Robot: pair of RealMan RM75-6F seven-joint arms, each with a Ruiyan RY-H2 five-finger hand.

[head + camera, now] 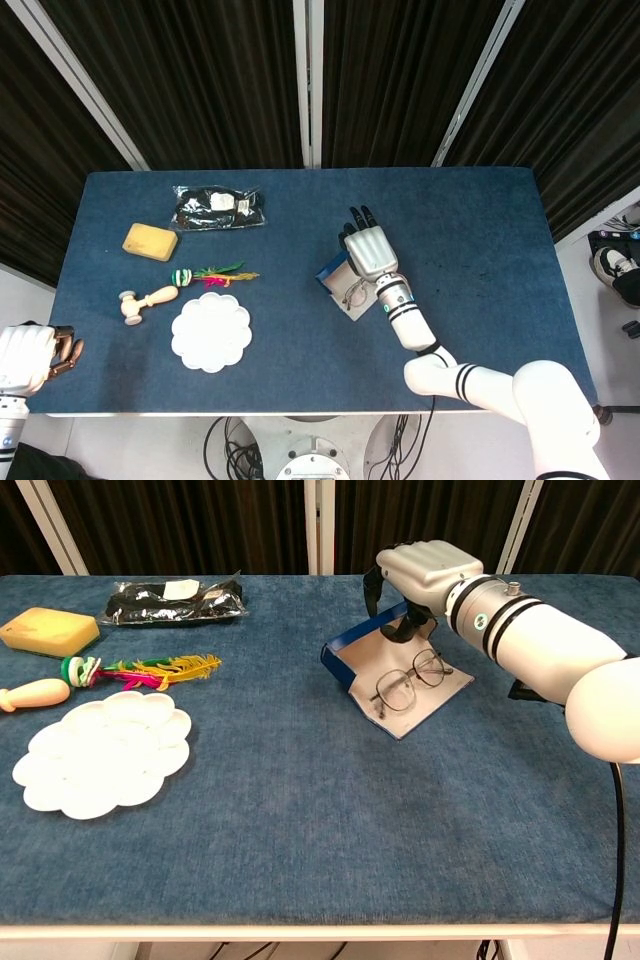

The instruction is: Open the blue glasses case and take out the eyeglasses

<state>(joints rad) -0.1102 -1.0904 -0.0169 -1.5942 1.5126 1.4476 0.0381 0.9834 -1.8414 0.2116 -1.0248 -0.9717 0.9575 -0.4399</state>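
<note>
The right hand's fingers (385, 630) curl down over the raised far edge of the blue glasses case (400, 676); whether they actually grip that edge cannot be told. The right hand (425, 575) hangs just above the case's back side, past the middle of the table (300, 810) toward its far edge. The case is open, its far side lifted off the table and its pale lining tilted, and the eyeglasses (408, 681) rest on that lining, lenses up, apart from the fingers.

Open cloth stretches from the case to the near edge and to the right edge.

The left hand (35, 355) sits off the near-left corner, fingers curled in, holding nothing.

Toward the left edge lie a white plate (100, 748), a feathered toy (140, 667), a wooden mallet (35, 693), a yellow sponge (48, 630) and a black packet (175, 601) whose white label is too small to read.
</note>
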